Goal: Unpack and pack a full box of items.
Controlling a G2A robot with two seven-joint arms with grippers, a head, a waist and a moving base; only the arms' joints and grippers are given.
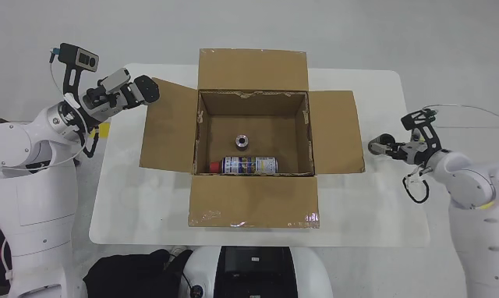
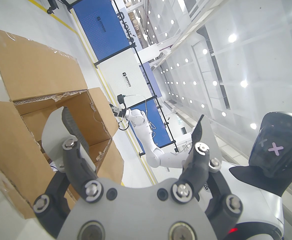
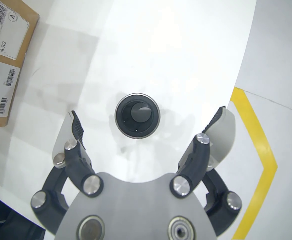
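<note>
Jaws wide both sides — right over black disc (image 3: 137, 116), table (image 3: 235, 38) edge near, left beside box (image 1: 253, 200) flap.

white table (image 1: 374, 212), open cardboard box (image 1: 253, 200), round black object (image 3: 137, 116)

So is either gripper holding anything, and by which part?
Nothing held. Left gripper: jaws open, empty, beside the box. Right gripper: jaws open, clear of the black round part on the table.

Brown box (image 1: 253, 203), perhaps red-capped can (image 1: 249, 164)
</note>
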